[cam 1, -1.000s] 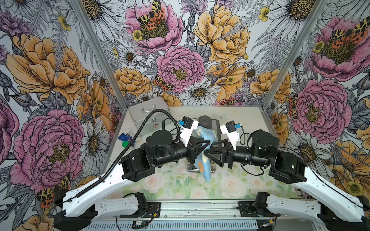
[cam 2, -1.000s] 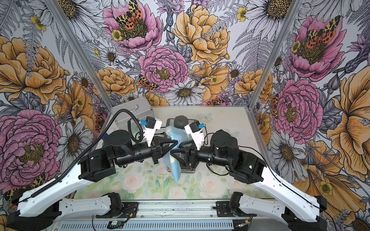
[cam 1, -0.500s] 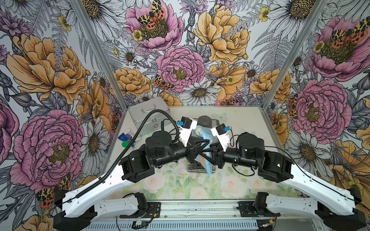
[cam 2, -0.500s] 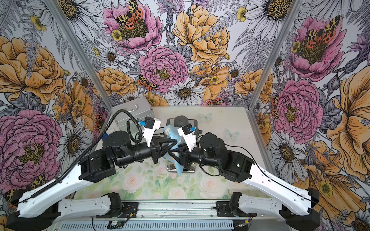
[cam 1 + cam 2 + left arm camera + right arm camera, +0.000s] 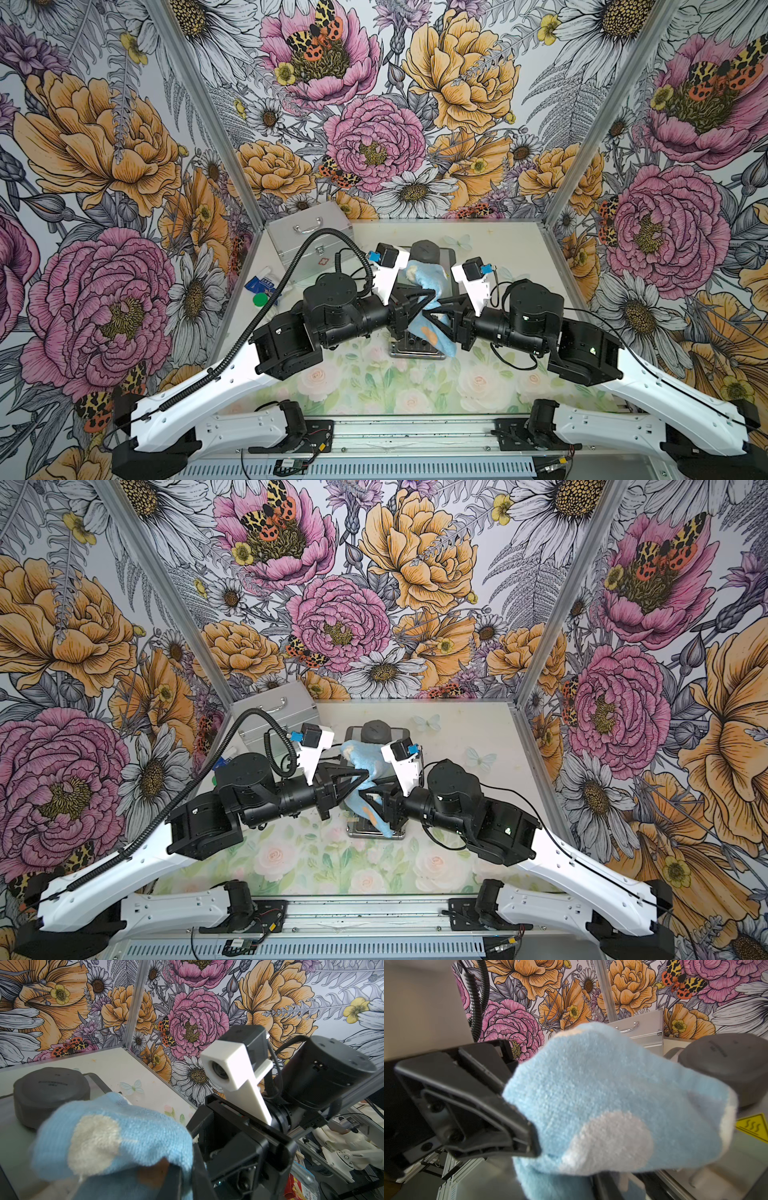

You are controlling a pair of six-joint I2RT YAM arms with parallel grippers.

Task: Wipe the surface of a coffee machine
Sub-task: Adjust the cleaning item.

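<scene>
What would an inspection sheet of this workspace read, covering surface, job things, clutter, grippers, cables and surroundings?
Surface: table, pale with rose print in front.
Job's things: coffee machine mid-table; blue cloth held over it.
Clutter: silver case, blue packet and green disc by the left wall.
Grippers: left gripper shut on the cloth; right gripper, jaws either side of it, grip unclear.
Cables: black conduit arches over left arm; thin cable loops beside right arm.
Surroundings: floral wall panels on three sides.
</scene>
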